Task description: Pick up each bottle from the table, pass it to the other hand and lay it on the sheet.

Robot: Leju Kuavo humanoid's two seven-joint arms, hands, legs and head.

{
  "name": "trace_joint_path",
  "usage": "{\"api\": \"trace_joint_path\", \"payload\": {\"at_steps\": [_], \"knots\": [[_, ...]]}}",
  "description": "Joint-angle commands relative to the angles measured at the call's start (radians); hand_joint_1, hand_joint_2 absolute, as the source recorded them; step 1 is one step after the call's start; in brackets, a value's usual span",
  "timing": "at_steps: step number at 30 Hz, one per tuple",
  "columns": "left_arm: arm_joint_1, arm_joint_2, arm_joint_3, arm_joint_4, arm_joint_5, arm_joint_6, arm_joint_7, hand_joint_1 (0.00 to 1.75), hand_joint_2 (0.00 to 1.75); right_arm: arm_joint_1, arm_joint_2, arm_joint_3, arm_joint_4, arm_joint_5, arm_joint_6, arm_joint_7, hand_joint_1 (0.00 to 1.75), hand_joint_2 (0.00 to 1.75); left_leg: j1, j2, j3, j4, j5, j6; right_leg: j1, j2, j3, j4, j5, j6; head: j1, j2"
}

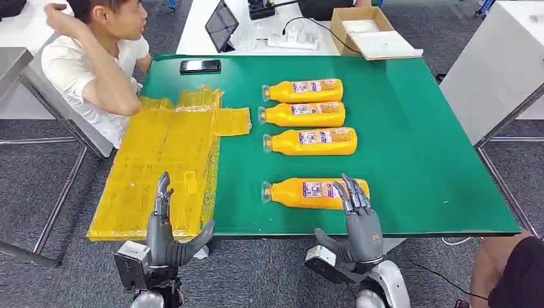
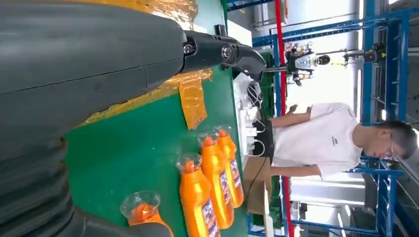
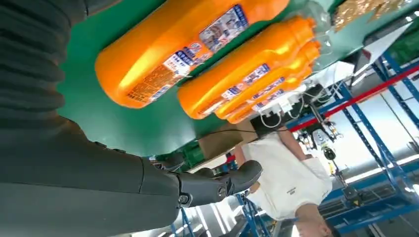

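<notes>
A: Where are the bottles?
B: Four orange bottles (image 1: 308,138) lie on their sides on the green counter (image 1: 417,147), caps toward nine o'clock. The yellow sheet (image 1: 167,160) lies at their nine o'clock.
A: And the hands?
B: The right hand (image 1: 360,221) is open, fingers (image 1: 351,191) over the nearest bottle (image 1: 308,191). The left hand (image 1: 168,231), empty and open, reaches over the sheet. A person (image 1: 96,58) sits at eleven o'clock.

The bench (image 1: 410,160) has a plain dark green top. The four bottles (image 1: 311,141) are bright orange, each with a blue and white label and a clear cap. The sheet (image 1: 160,160) is yellow and shiny, half transparent. Both robot hands, left (image 1: 168,231) and right (image 1: 359,221), are dark grey. The phone (image 1: 200,65) is black.
</notes>
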Motion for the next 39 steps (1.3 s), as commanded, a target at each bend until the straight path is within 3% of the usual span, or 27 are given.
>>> {"api": "trace_joint_path", "payload": {"at_steps": [1, 7, 10, 25, 34, 39], "knots": [[-0.044, 0.027, -0.005, 0.082, 0.001, -0.01, 0.007, 0.0, 1.75, -0.101, -0.043, -0.029, 0.156, 0.059, 0.068, 0.076, 0.0, 1.75, 0.0, 0.002, 0.006, -0.002, -0.001, -0.002, 0.001, 0.001, 0.006, -0.002, 0.0, -0.002, 0.0, 0.0], [-0.053, 0.032, -0.007, 0.099, -0.002, -0.015, 0.009, 0.0, 1.75, -0.13, -0.044, 0.001, 0.237, 0.125, 0.069, 0.114, 0.0, 1.75, 0.0, 0.001, 0.005, -0.002, -0.001, -0.002, 0.001, 0.0, 0.005, -0.002, 0.0, -0.002, 0.0, 0.0], [-0.057, 0.033, -0.011, 0.103, -0.007, -0.02, 0.013, 0.0, 1.75, -0.164, -0.064, 0.011, 0.29, 0.177, 0.107, 0.183, 0.0, 1.75, 0.001, 0.003, 0.008, -0.003, -0.001, -0.002, 0.001, 0.001, 0.007, -0.003, -0.001, -0.003, 0.0, 0.0], [-0.062, 0.033, -0.006, 0.11, -0.014, -0.027, 0.025, 0.0, 1.75, -0.234, -0.067, -0.02, 0.422, 0.322, 0.066, 0.287, 0.0, 1.75, 0.001, 0.002, 0.007, -0.002, -0.001, -0.002, 0.001, 0.001, 0.007, -0.002, -0.001, -0.003, 0.0, 0.0], [-0.068, 0.036, -0.014, 0.12, -0.015, -0.032, 0.029, 0.0, 1.75, -0.289, -0.071, -0.037, 0.502, 0.344, 0.044, 0.296, 0.0, 1.75, 0.0, 0.002, 0.003, -0.001, 0.0, -0.001, 0.0, 0.001, 0.003, -0.001, 0.0, -0.001, 0.0, 0.0], [-0.073, 0.04, -0.022, 0.114, -0.021, -0.037, 0.035, 0.0, 1.75, -0.342, -0.06, -0.027, 0.562, 0.344, 0.089, 0.291, 0.0, 1.75, 0.0, 0.003, 0.004, -0.001, 0.0, -0.001, 0.001, 0.001, 0.003, -0.001, 0.0, -0.001, 0.0, 0.0]]}}
